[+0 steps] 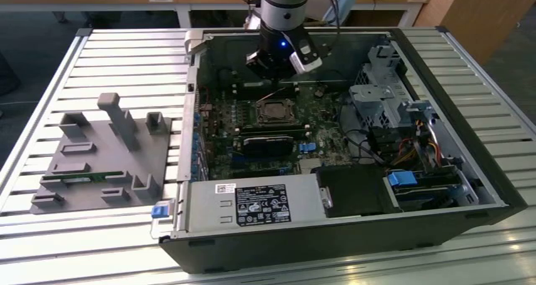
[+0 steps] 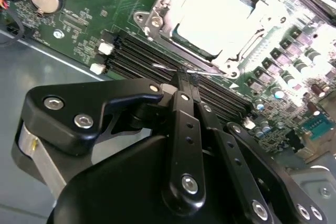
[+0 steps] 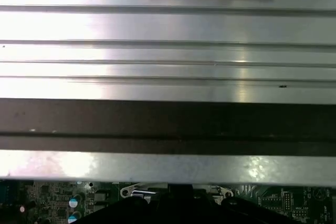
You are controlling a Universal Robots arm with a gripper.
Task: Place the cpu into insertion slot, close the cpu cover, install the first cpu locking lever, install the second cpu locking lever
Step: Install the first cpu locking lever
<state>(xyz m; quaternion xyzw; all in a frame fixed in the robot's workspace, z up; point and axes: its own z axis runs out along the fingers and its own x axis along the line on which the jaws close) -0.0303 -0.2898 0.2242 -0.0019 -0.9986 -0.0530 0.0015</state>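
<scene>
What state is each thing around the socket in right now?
cpu: seated in the insertion slot, top showing through the cover's window.
cpu cover: down over the chip.
gripper: fingers shut, tips beside the slot.
locking lever: thin wire along the slot's edge, at the gripper's tips; latched or not, cannot tell.
computer case: lying flat, side open.

Free above insertion slot — case walls nr.
</scene>
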